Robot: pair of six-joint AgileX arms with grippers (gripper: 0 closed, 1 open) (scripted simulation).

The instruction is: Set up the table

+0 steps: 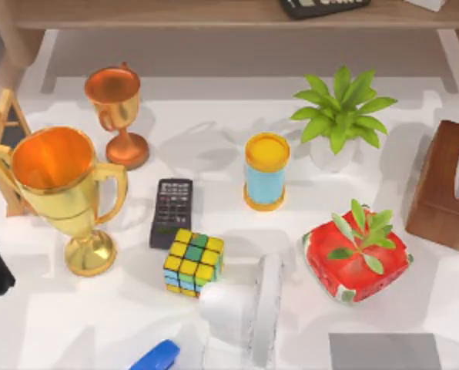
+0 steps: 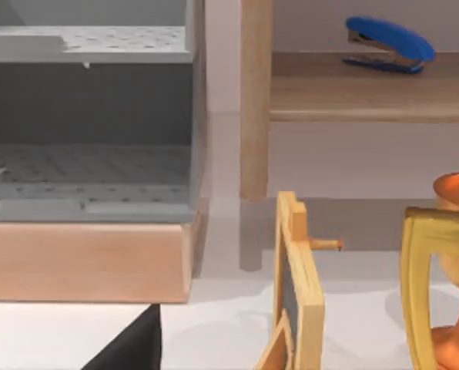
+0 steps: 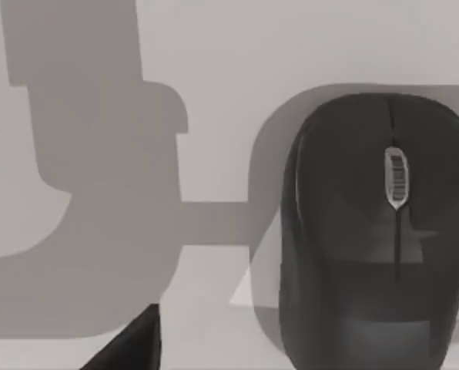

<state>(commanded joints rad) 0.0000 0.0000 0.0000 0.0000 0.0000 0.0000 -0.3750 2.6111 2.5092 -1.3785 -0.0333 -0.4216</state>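
White desk point(image 1: 214, 131) spreads across nearly the whole top view, its long axis running left to right, with a wooden shelf point(image 1: 214, 14) along the upper edge of the frame. On the desk at the left stands a big gold trophy point(image 1: 64, 193), upright, and a smaller copper trophy point(image 1: 118, 112) above and to its right. A small wooden easel board point(image 1: 6, 123) sits at the far left, just beside the gold trophy. Near the middle lies a black calculator point(image 1: 171, 212), its long axis running up and down the frame, with a colour cube point(image 1: 193, 263) just below it. A blue cup with a yellow rim point(image 1: 266, 171) stands upright at centre. To the upper right is a potted plant point(image 1: 339, 116); below it sits a red planter point(image 1: 356, 258), and a brown wooden box point(image 1: 445, 189) at the right edge. A grey pad point(image 1: 383, 351) lies at the lower right, and a blue stapler point(image 1: 156, 357) at the bottom edge. A white object stands at the bottom centre; my right wrist view looks down on a black mouse point(image 3: 376, 231). Whether either gripper is open or closed, I cannot tell.
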